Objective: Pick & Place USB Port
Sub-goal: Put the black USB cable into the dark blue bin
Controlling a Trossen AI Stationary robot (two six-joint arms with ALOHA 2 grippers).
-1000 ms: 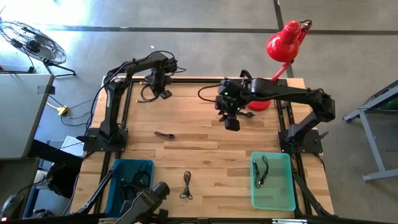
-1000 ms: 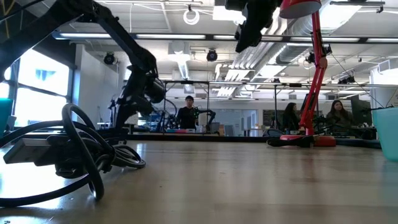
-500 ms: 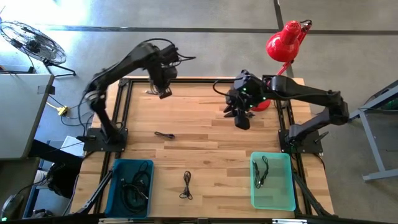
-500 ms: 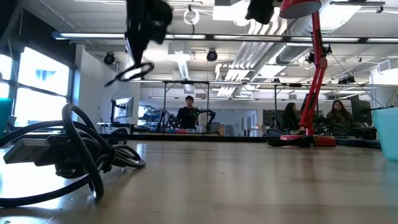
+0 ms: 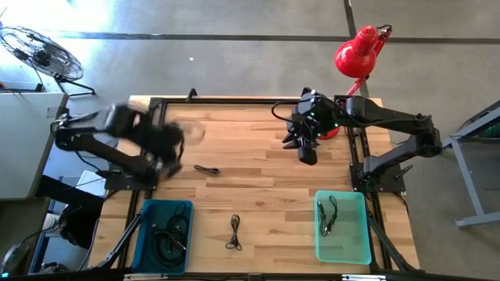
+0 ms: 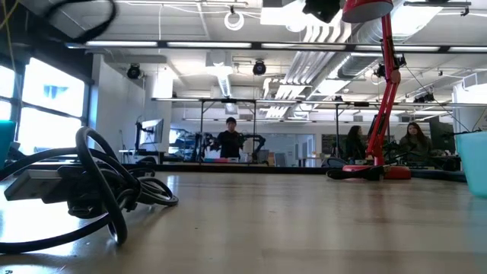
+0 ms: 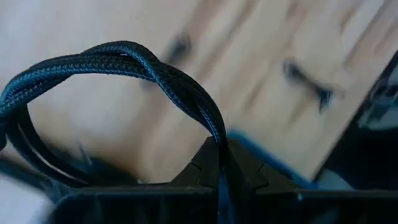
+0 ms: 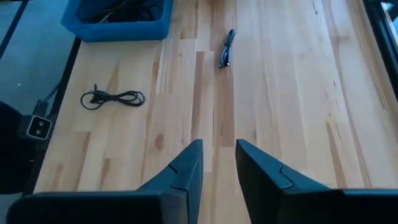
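Note:
My left gripper [image 7: 219, 163] is shut on a black braided cable [image 7: 124, 56]. In the high view the left arm shows blurred over the table's left side [image 5: 160, 140], a little beyond the blue bin [image 5: 162, 242]. The held cable's loop shows at the top left of the low view [image 6: 76, 17]. My right gripper [image 8: 217, 155] is open and empty, high over the table's far right part [image 5: 306, 152]. Two more small black cables lie flat on the table, one left of centre [image 5: 206, 169] and one near the front [image 5: 235, 232]. My left gripper pinches the black braided cable between its two fingers, at a strand [image 7: 217, 140] that runs straight into the gap. A twisted loop of the cable [image 7: 74, 62] stands out beyond the fingertips. The cable is lifted clear of the table.
The blue bin at the front left holds several dark cables. A green bin [image 5: 341, 226] at the front right holds one cable. A red lamp [image 5: 355, 55] stands at the far right corner. A coiled cable [image 6: 84, 190] lies close before the low camera.
My left gripper has risen from the table's far edge with the black cable and swung fast toward the left and near edges, toward the blue bin; the cable is lifted clear. My right gripper has drifted a little toward the table's right edge.

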